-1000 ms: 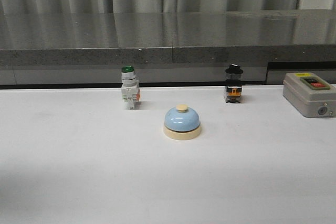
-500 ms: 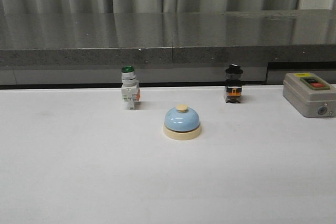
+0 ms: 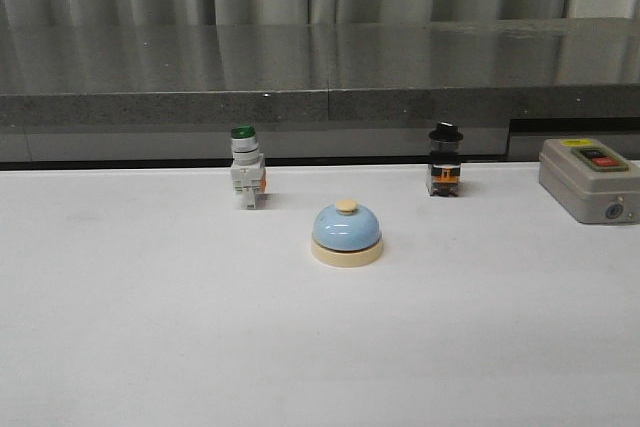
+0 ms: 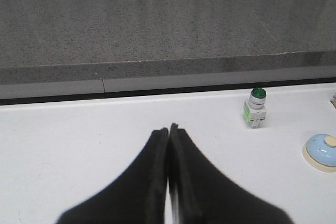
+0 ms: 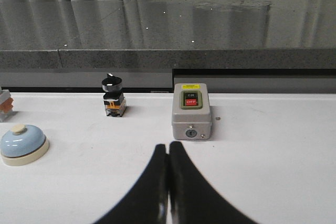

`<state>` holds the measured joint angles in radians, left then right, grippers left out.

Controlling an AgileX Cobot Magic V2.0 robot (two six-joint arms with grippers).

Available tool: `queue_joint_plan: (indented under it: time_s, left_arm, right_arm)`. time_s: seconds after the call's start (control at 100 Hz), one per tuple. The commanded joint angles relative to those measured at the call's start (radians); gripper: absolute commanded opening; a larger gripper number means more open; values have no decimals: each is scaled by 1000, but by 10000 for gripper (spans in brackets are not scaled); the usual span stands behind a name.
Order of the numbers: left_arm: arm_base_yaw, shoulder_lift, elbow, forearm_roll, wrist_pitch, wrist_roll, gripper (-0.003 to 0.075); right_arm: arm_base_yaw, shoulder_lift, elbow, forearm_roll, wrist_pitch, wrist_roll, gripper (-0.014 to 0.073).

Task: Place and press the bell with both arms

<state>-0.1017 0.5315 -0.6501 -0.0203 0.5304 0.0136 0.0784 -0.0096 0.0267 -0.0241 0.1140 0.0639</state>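
Front view shows the bell (image 3: 346,234) untouched, between and in front of two small switches. Left gripper (image 4: 168,129) and right gripper (image 5: 167,148) closed, empty, well apart from it; everything remains.

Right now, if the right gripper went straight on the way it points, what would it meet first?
Probably the grey box: it sits directly ahead of the shut right gripper in its wrist view. The bell lies well off to one side. Depth is unclear.
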Motion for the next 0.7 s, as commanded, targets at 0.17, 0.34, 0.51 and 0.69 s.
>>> queue_joint_plan:
  time_s: [0.17,0.34,0.51,0.69]
  left_arm:
    - [3,1,-27,-13,-73,-6,-19]
    - [-6,1,-27,-13,-73,-6,-19]
    - [-6,1,-19,7,-90,-6,-19]
    - [-6,-50,103,26,-261,-6,-20]
  right_arm:
    - [-5,-15,-14,-6,-84,-5,-60]
    - [-5,-15,-14,-6,-84,-5,-60]
    - [-5,-15,-14,-6,-84,-5,-60]
    - [-5,-15,-14,-6,-84,-5,-60]
